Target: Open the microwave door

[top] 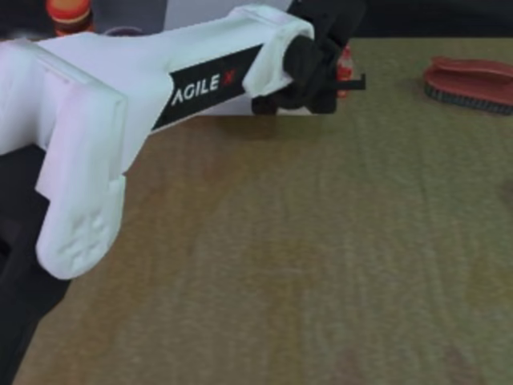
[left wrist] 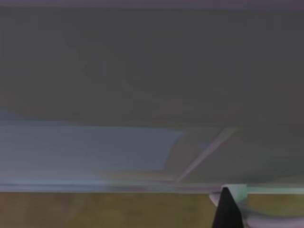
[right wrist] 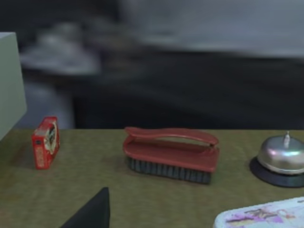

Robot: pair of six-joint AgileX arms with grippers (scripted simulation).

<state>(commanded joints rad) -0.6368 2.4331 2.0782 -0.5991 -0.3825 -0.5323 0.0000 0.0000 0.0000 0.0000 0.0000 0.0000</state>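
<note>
**Left claw pressed up against the microwave front**

Left claw (top: 341, 72) sits at the far edge of the surface (top: 304, 265), at the end of the long white AgileX arm that reaches in from the top view's left. Its dark fingers are bunched against the pale body of the microwave (top: 216, 16), most of which the arm hides. Whether the claw is spread or closed, and whether it has hold of anything, I cannot tell: only one black fingertip (left wrist: 228, 209) shows in the left wrist view.

That wrist view is filled by the microwave door (left wrist: 85, 147), a grey-blue window with a pale frame running along its lower edge, just above the surface. So the door lies directly ahead of the claw and very close, its long axis running across the claw's line of approach. I cannot make out the bar handle for certain.

The left arm is clearly the nearer one. The right arm is not seen from above; its wrist view looks toward the microwave's pale corner (right wrist: 9, 80), with a red box (right wrist: 45, 142), a red brush (right wrist: 171, 154) and a bell (right wrist: 280, 159) lined up beside it.

My judgement: the swing needs the handle edge gripped first.
</note>
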